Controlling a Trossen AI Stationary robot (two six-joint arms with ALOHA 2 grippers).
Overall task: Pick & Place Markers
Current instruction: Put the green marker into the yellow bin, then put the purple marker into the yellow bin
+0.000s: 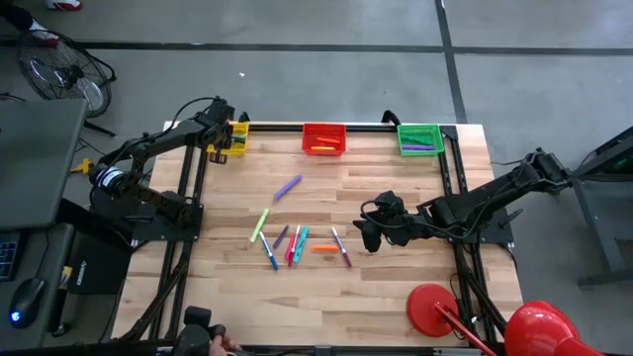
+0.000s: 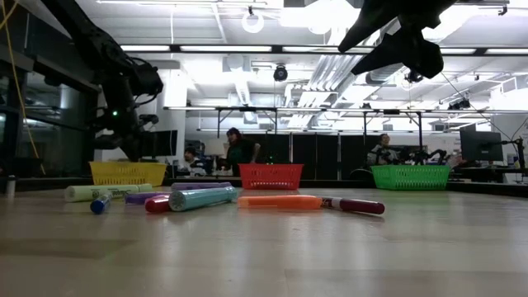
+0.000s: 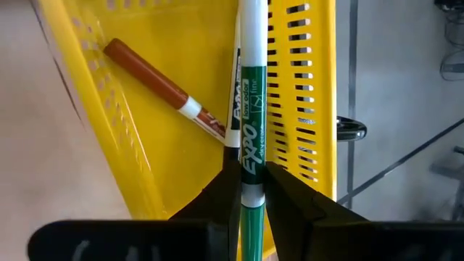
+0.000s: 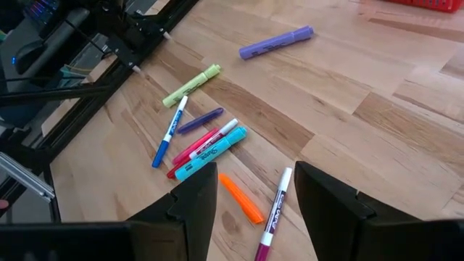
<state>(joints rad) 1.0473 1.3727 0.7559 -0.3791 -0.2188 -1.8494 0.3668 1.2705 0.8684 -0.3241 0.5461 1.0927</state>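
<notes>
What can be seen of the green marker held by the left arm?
The green marker is a slim dry-erase pen with a white body, a green label printed "EXPO" and a green lower part. It looks like smooth plastic. The left pincer is shut on it, its two dark fingers pressing both sides. It hangs over the yellow basket, above a brown marker lying inside.

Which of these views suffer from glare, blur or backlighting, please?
Low view: bright ceiling lights leave both arms as dark silhouettes, and the bare wooden table nearest the camera is soft. Left wrist view: the green-and-white Expo marker over the yellow mesh basket is sharp; the background is blurred. High view: evenly lit.
</notes>
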